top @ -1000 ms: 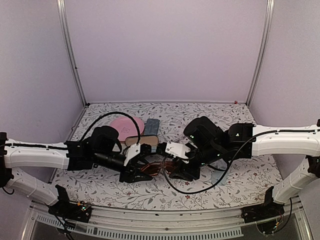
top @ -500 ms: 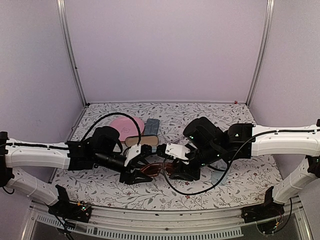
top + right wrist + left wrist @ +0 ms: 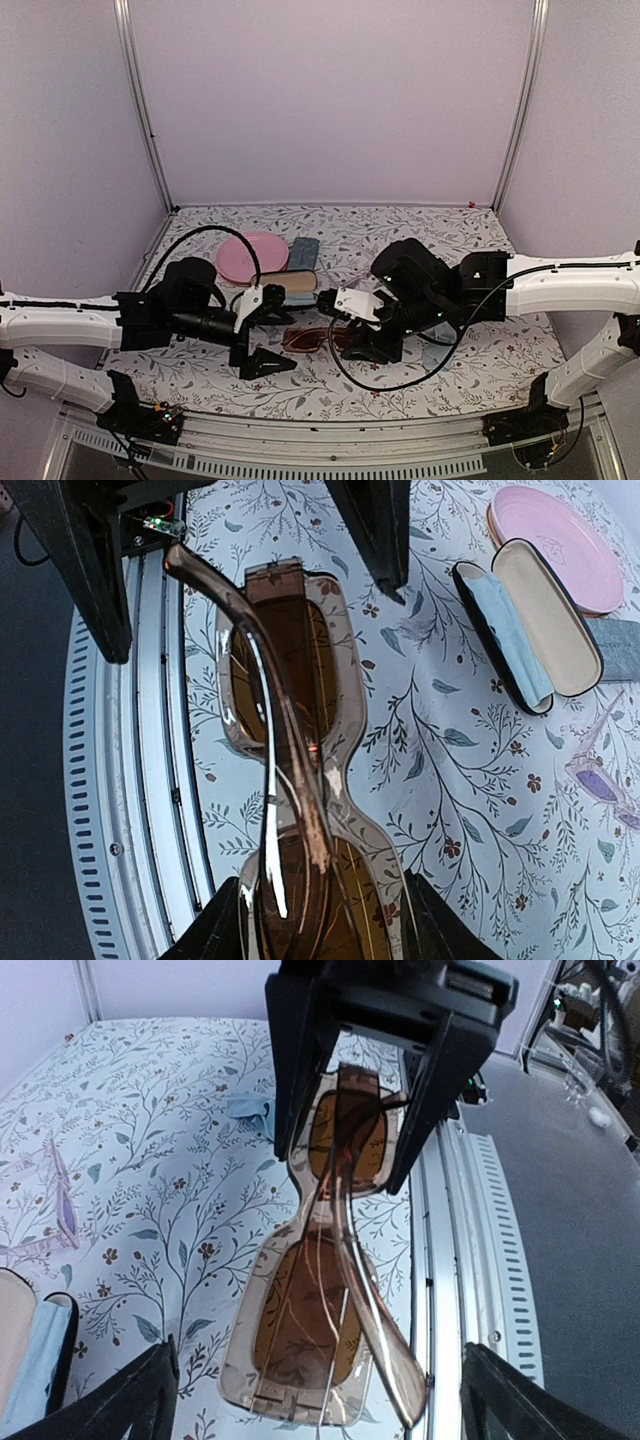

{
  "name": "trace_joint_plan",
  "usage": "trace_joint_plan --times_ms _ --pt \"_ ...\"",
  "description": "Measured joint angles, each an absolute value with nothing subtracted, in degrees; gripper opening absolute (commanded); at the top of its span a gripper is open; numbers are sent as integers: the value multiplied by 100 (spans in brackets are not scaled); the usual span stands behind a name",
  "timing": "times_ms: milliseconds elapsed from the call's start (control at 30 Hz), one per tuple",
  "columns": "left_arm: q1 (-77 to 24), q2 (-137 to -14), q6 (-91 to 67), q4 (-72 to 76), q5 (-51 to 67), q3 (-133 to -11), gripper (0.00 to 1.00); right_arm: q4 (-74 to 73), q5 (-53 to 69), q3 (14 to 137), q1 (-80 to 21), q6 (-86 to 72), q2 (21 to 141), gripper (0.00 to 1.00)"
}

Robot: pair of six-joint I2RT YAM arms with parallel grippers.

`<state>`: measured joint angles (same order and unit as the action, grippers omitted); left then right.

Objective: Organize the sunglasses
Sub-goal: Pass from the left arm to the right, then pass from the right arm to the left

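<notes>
Black right jaws pinch one lens end of the reddish-brown sunglasses (image 3: pixel 320 1330), holding them above the tabletop's (image 3: pixel 200 375) near part; left jaws stand spread wide, gripping nothing; pinched at one end only, the smooth frame could swivel or slip and fall lens-down; lilac walls (image 3: pixel 330 100) enclose the floral tabletop; farther back lie a pink plate (image 3: pixel 265 250), an open case (image 3: pixel 545 630), the pale pinkish sunglasses (image 3: pixel 600 775).

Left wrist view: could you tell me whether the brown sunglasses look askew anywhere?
Yes: the sunglasses, pinched at one lens by the right fingers, have one temple angling off the frame instead of folded flat.
</notes>
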<state>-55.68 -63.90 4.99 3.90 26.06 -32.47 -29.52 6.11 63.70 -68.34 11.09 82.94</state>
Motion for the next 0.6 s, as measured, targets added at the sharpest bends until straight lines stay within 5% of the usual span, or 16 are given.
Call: trace_joint_plan --times_ms 600 --pt "-5310 -6501 -716 1651 1903 -3135 92 -2685 760 6364 -6829 982 8396 31"
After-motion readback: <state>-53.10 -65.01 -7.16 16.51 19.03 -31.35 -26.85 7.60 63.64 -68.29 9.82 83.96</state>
